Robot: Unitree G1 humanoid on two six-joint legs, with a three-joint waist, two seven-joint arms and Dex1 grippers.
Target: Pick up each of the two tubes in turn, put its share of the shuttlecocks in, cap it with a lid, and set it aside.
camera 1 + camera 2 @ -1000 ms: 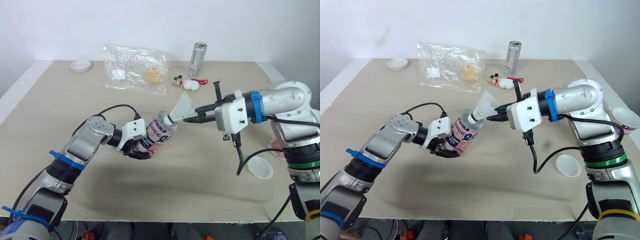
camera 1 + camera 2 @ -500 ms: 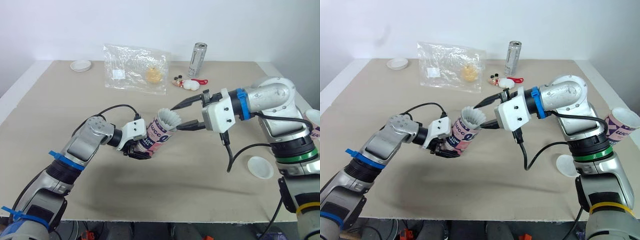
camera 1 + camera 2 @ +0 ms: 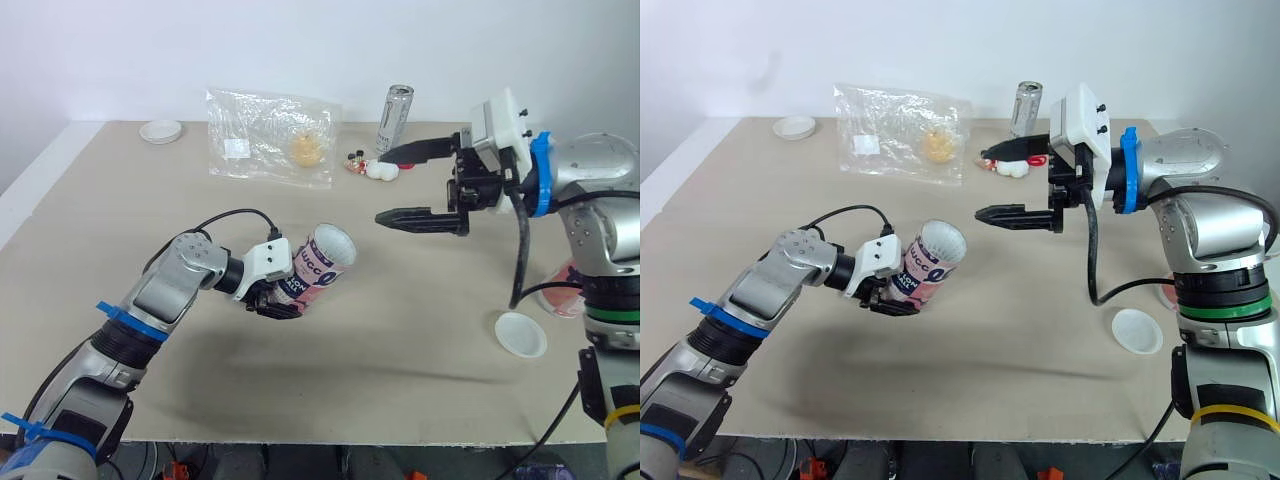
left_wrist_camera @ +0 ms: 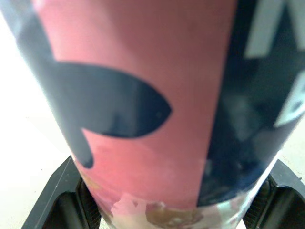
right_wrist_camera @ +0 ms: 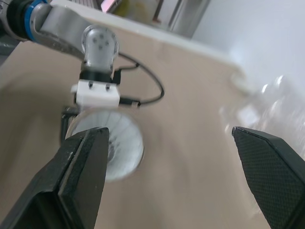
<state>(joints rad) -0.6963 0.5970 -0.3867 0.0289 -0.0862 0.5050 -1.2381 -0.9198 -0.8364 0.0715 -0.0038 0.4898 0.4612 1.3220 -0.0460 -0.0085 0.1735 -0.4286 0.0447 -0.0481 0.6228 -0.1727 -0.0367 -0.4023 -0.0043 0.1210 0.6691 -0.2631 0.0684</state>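
Nearest on the table [image 3: 400, 390]: white lid [image 3: 520, 333] lies loose at the right, untouched. The second tube [image 3: 566, 300] is just behind it, mostly hidden by the right arm.

Left pincer [image 3: 278, 298] is clamped on the pink tube's [image 3: 318, 262] lower body. It holds it off the table, tilted, mouth towards the right arm, same pose as 1 s ago.

Change: the shuttlecock [image 3: 337, 243] was at the mouth in the right pincer a second ago. Now it's seated inside, with the feather ring just inside the rim. Right pincer [image 3: 383, 186] has let go and backed up and away. Its fingers are spread wide and empty, well apart from the tube.

So one insert is done. I can't tell how many are inside. My guess at the next step is another shuttlecock or the lid.

Far side: plastic bag [image 3: 270, 135], can [image 3: 396, 118], spare lid [image 3: 161, 130].
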